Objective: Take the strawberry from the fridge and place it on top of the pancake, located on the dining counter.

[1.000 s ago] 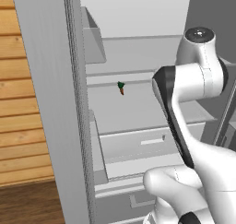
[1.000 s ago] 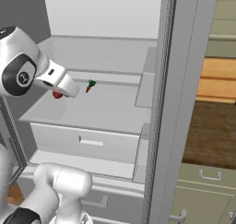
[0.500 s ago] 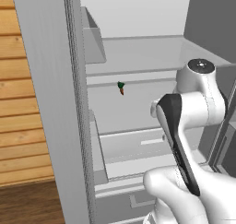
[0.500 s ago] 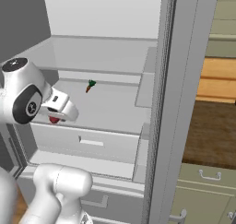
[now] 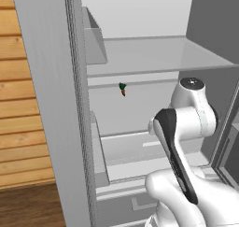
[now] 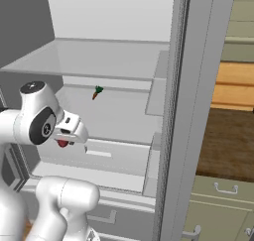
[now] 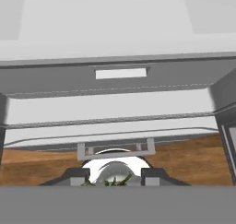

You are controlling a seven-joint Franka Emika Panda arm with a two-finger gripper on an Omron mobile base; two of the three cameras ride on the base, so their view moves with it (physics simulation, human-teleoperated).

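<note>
While my arm folds low before the open fridge (image 6: 168, 111), my tool (image 6: 67, 137) sits at the end of the white wrist, just outside the lower compartment, and its fingers are closed on the strawberry (image 6: 62, 143), a small dark-red piece showing right under the tool in the right base view. Looking along the hand, I see my two dark fingertips (image 7: 76, 176) at the bottom with green leaf tips (image 7: 113, 180) between them, so the fruit is pinched there, lifted off any shelf. Just beyond the tool lies the pale drawer (image 6: 99, 158) with its flat handle strip, and I cannot tell what it holds. Above it the lower shelf (image 5: 140, 107) runs back to the rear wall, and on it, well apart from my tool, lies a small orange piece (image 5: 123, 91) with a green top, alone and on its side. Higher and farther in, the upper shelf (image 5: 154, 55) spans the compartment, and a door bin (image 5: 95, 44) hangs beside it on the left.
</note>
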